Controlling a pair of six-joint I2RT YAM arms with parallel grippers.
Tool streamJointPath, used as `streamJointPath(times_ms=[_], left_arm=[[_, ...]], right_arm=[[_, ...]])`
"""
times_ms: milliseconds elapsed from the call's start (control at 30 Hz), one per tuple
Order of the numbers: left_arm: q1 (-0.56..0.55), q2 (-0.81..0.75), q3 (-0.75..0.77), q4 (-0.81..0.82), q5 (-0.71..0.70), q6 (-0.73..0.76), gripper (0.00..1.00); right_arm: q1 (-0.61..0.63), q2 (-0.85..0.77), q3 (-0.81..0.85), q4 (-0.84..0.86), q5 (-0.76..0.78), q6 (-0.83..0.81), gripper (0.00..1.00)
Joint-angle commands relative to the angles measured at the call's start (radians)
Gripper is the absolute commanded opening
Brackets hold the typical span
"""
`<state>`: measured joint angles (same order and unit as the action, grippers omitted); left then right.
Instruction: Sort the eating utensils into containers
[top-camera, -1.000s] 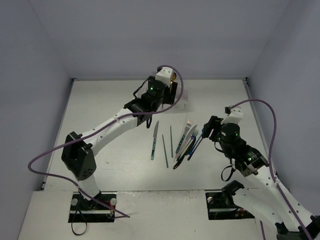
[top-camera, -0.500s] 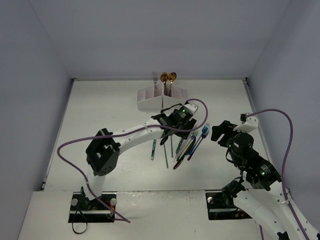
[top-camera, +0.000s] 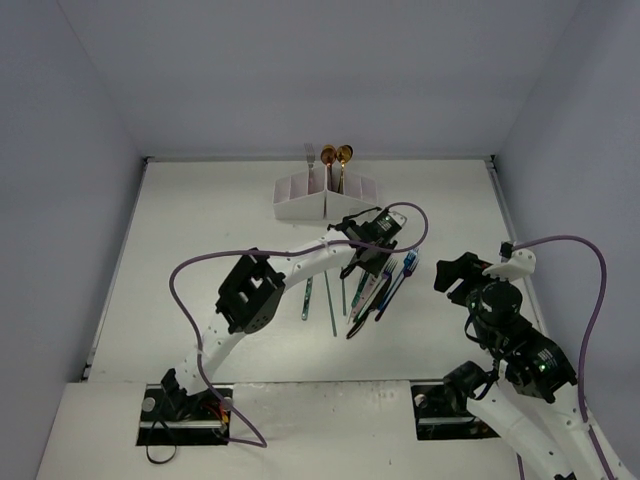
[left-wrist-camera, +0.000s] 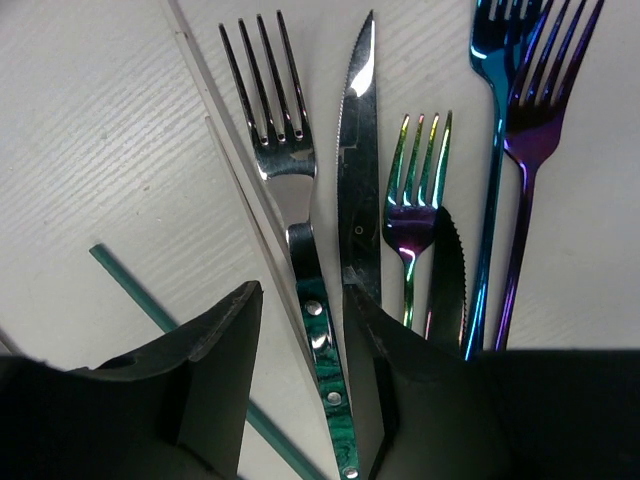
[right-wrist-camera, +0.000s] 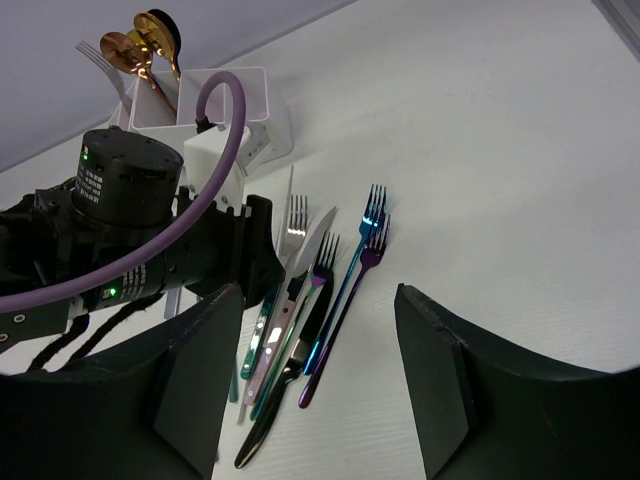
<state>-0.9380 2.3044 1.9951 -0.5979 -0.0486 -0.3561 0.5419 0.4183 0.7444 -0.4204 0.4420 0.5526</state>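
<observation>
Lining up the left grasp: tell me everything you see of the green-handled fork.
The fork has four shiny silver tines and a marbled green, riveted handle. It lies on the table, tines pointing away from the left tool, handle between its open jaws, apparently ungripped. A knife lies close along its right side.

Two tabletop robot arms, the left arm (top-camera: 305, 265) and the right arm (top-camera: 525, 355), are built from white moulded link shells joined by black cylindrical joint housings. Each trails a thick purple braided cable (top-camera: 171, 293) in loose loops. Small green indicator lights (right-wrist-camera: 112, 292) glow on the black housings, one of which carries fine white printed lettering (right-wrist-camera: 100, 180). Black base plates (top-camera: 185, 412) studded with silver bolts sit under both. The left gripper (left-wrist-camera: 302, 295) and right gripper (right-wrist-camera: 320, 295) have matte black, wedge-shaped fingers (left-wrist-camera: 215, 365) with faintly glossy edges.
</observation>
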Motion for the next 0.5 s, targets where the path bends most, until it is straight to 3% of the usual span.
streamJointPath(times_ms=[0,267,467], left_arm=[[0.014,0.002,0.072,-0.038,0.002,-0.007,0.34],[0.029,0.045,0.091,-0.064,0.007,-0.03,0.28],[0.038,0.02,0.052,-0.063,-0.025,-0.048,0.13]], right_arm=[[-0.008,0.009,0.011,0.034,0.046,0.021,0.59],[-0.008,-0.006,0.01,0.029,0.06,0.023,0.59],[-0.008,-0.002,0.01,0.029,0.064,0.023,0.59]])
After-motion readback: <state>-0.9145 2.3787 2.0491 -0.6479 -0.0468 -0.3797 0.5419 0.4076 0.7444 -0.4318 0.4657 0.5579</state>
